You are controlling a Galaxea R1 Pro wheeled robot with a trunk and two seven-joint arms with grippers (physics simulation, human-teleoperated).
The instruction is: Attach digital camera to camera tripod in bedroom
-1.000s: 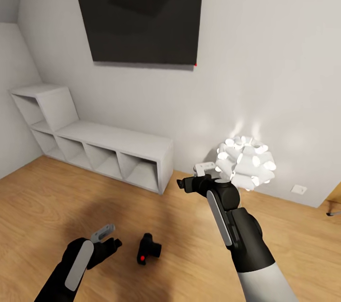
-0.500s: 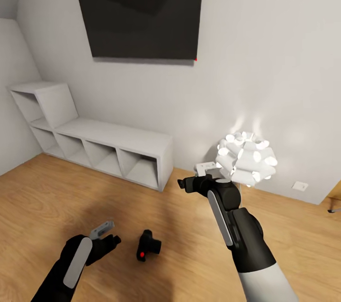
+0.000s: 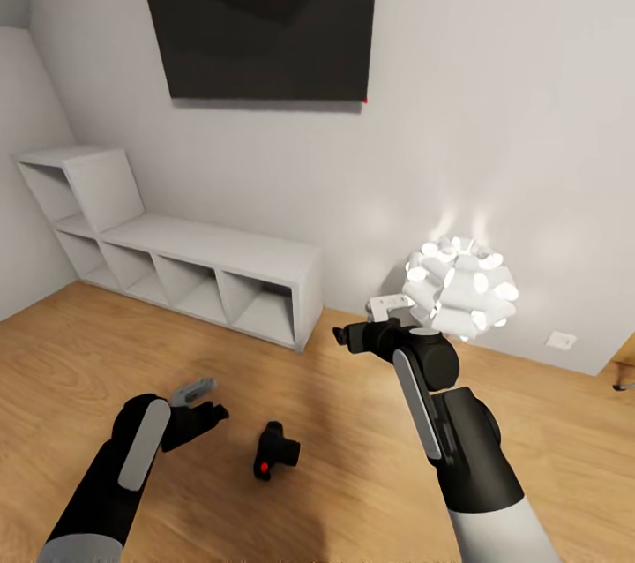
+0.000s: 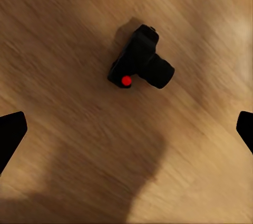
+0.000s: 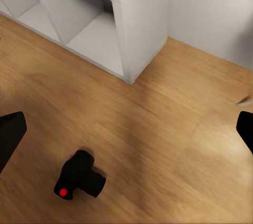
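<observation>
Over the last second our left gripper (image 3: 196, 401) has lifted and slid forward across the floor (image 3: 79, 351), so it now hangs just beside the camera (image 3: 273, 454), which has stayed put on the planks. The whole head view has also drifted a little, so the camera on our head has moved too. We read this as the approach to the pickup: the camera is not yet held, and the tripod still has to be found afterwards.

Our left arm reaches low and forward, its wrist aimed down at the floor. In the left wrist view the camera (image 4: 141, 62) lies between the two fingertips but farther out, red button (image 4: 126, 80) facing us, and the fingers stand wide apart with nothing between them.

Our right arm is raised and bent, its gripper (image 3: 370, 325) held in the air in front of the glowing lamp (image 3: 460, 288), near the white shelves (image 3: 212, 267). Its fingers are spread too, empty, with the camera (image 5: 79, 175) well below them
</observation>
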